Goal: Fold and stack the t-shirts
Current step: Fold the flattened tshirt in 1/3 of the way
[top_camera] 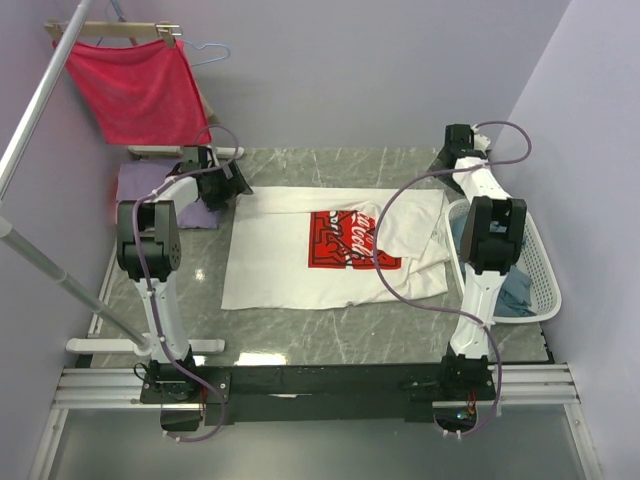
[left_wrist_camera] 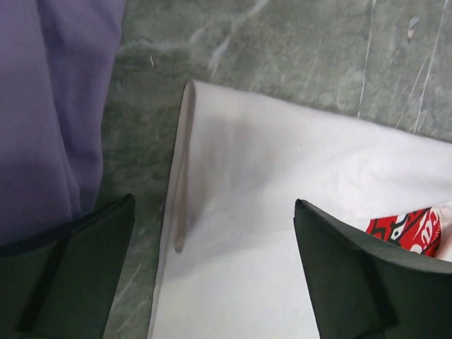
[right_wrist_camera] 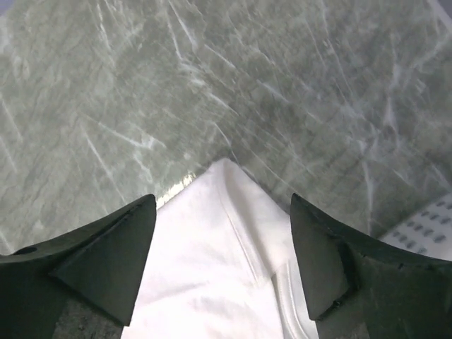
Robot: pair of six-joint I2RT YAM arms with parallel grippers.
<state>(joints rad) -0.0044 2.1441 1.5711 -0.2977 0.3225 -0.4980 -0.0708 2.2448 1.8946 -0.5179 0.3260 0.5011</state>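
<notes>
— So, where did the white t-shirt point(top_camera: 330, 255) lie?
— Spread at the frame's centre. Its upper-left corner sat below the left gripper point(left_wrist_camera: 215, 212), its upper-right corner below the right gripper point(right_wrist_camera: 222, 205).
— And the jaws?
— Both pairs stood apart, gripping nothing. The lavender t-shirt point(top_camera: 150, 190) lay further left.

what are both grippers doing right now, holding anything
left gripper: open, empty, over the white t-shirt
right gripper: open, empty, over that shirt's corner
</notes>
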